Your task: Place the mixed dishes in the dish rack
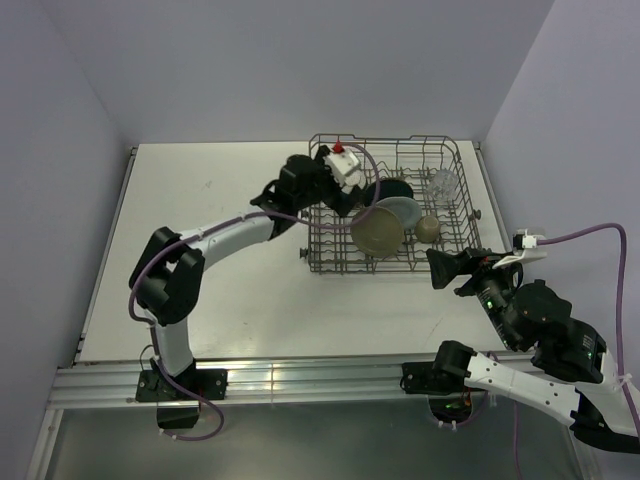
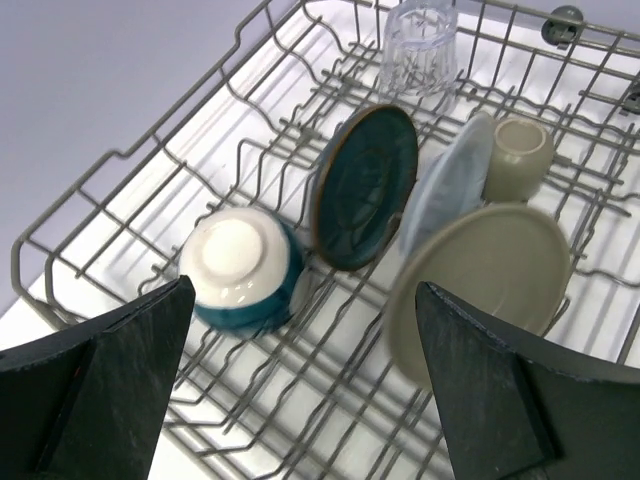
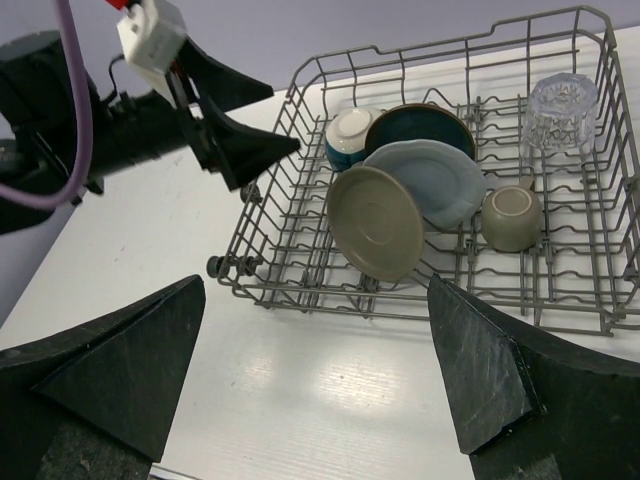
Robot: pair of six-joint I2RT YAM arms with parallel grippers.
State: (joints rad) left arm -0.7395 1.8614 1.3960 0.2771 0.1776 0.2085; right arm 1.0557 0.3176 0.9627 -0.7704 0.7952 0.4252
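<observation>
I count all six dishes (image 3: 375, 222) seated in the dish rack (image 3: 290, 250), at the worktop's (image 1: 200, 300) 1 o'clock. The left claw (image 2: 305, 290) hangs spread and empty over its 9 o'clock end. The right claw (image 3: 315, 285) is likewise spread off its 4 o'clock corner, so I'd lift the left straight up, touching nothing.

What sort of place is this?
Likely a robot test bench: lilac wall panels enclose a white table, a black-and-white left arm and right arm are bolted to its edge, and a grey wire dish rack holds dishes.
</observation>
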